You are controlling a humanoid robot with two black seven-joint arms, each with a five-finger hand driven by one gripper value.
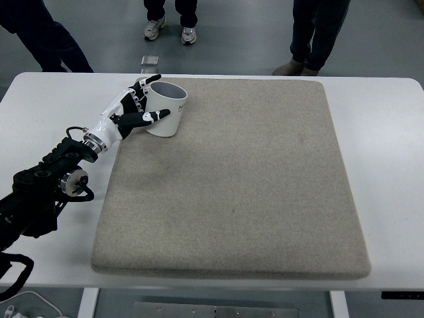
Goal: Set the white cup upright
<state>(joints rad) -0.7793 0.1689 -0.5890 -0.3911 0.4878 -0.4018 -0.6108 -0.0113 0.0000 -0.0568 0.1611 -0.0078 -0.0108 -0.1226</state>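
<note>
A white cup (165,109) stands nearly upright, mouth up, at the far left corner of the beige mat (238,179). My left hand (136,106) is wrapped around the cup's left side, thumb across its front and fingers behind its rim. The left arm (46,185) reaches in from the lower left over the table. The right arm is out of view.
The mat covers most of the white table (391,132). Several people's legs and shoes stand on the floor beyond the far edge. A small grey object (149,61) lies on the floor just past the table.
</note>
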